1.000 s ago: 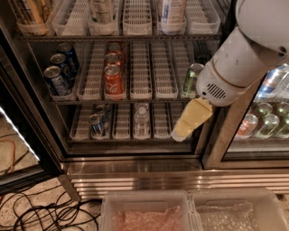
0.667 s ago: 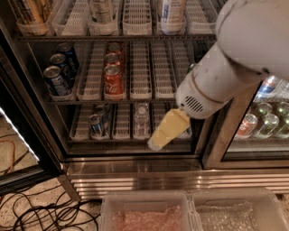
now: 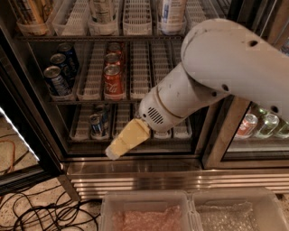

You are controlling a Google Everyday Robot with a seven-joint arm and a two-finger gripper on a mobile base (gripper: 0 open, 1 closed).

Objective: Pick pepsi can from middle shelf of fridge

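Note:
The fridge (image 3: 180,178) stands open in front of me, with a ribbed steel base. Three dark-blue pepsi cans (image 3: 56,81) stand in a row in the leftmost lane of the middle shelf (image 3: 90,100). Red cola cans (image 3: 113,81) stand two lanes to their right. My gripper (image 3: 115,152), with pale yellow tips, hangs in front of the lower shelf, below and to the right of the pepsi cans and well apart from them. The big white arm (image 3: 216,72) hides the right part of the middle shelf.
Tall bottles (image 3: 169,13) stand on the top shelf. Small cans (image 3: 95,125) stand on the lower shelf. Cans (image 3: 266,124) show behind the right glass door. Black cables (image 3: 40,212) lie on the floor at left. Two clear plastic bins (image 3: 149,212) sit in front of the base.
The arm has swung left and down across the fridge front. The gripper went from the right side of the lower shelf to its left-middle. The green can is now hidden.

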